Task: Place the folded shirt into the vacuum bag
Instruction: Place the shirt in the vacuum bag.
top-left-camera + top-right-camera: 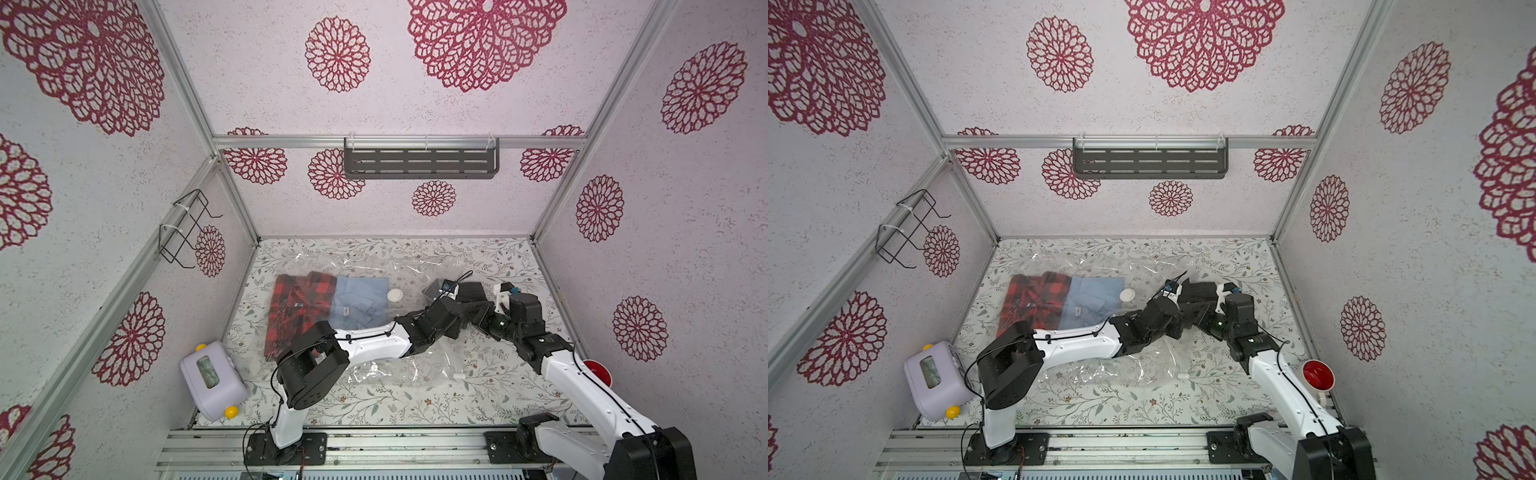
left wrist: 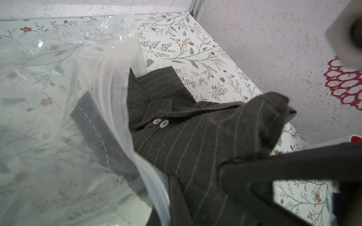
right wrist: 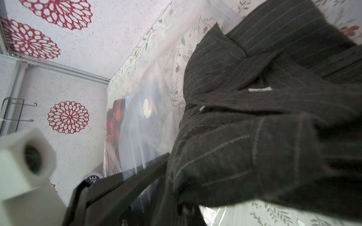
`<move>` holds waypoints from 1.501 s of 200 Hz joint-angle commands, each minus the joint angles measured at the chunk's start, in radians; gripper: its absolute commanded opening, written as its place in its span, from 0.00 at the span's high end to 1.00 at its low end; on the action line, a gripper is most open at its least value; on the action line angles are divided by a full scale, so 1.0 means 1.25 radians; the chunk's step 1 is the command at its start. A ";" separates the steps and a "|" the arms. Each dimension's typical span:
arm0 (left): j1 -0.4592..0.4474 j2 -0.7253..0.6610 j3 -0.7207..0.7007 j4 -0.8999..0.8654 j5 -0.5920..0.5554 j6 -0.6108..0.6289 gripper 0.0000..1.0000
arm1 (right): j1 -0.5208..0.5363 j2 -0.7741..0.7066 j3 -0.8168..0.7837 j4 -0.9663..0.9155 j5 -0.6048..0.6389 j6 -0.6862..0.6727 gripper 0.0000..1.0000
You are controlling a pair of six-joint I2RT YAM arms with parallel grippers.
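Pale textured wall panels [image 1: 374,104] printed with crimson floral medallions. Aluminium frame rail [image 1: 291,142] across far wall. Dark grey slotted metal shelf [image 1: 420,160], far wall. Black wire rack [image 1: 187,226], left wall. Leaf-and-flower-patterned tabletop [image 1: 374,403].

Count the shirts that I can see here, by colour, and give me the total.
Red-and-black checked shirt: 1
Light blue shirt: 1
Dark grey pinstriped shirt: 1
Total: 3 shirts
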 commanded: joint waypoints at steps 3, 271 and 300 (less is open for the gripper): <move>-0.007 -0.063 -0.001 0.029 0.016 0.009 1.00 | 0.047 0.004 -0.030 0.089 -0.028 0.035 1.00; -0.023 0.008 -0.025 -0.016 0.057 -0.016 1.00 | -0.223 -0.213 -0.224 -0.111 0.053 -0.081 0.01; -0.026 0.037 -0.020 -0.010 0.083 -0.023 1.00 | -0.234 -0.147 -0.264 -0.014 -0.020 -0.078 0.01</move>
